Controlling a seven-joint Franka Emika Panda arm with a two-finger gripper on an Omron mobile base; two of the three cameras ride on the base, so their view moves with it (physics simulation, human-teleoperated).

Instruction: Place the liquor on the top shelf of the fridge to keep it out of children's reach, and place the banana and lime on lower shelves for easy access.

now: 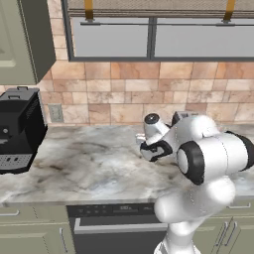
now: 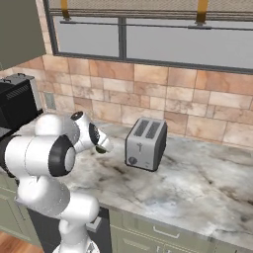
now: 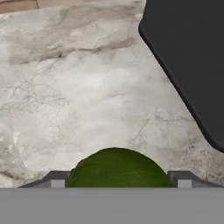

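A round dark green lime [image 3: 117, 168] sits between my two dark fingertips [image 3: 54, 179], and my gripper [image 3: 117, 180] is shut on it. The hand is held above the marble counter [image 3: 78, 87]. From the base cameras the hand [image 1: 151, 145] hangs over the counter's middle, just left of the toaster [image 2: 144, 143], and the arm hides most of the lime there. The fridge, its shelves, the liquor and the banana are out of view.
A black coffee machine [image 1: 17, 129] stands at the counter's left end; the toaster's dark side [image 3: 192, 61] is at the upper right of the hand view. Tiled wall and a window [image 1: 154, 34] run behind the counter. A dishwasher front [image 1: 109, 223] is below it.
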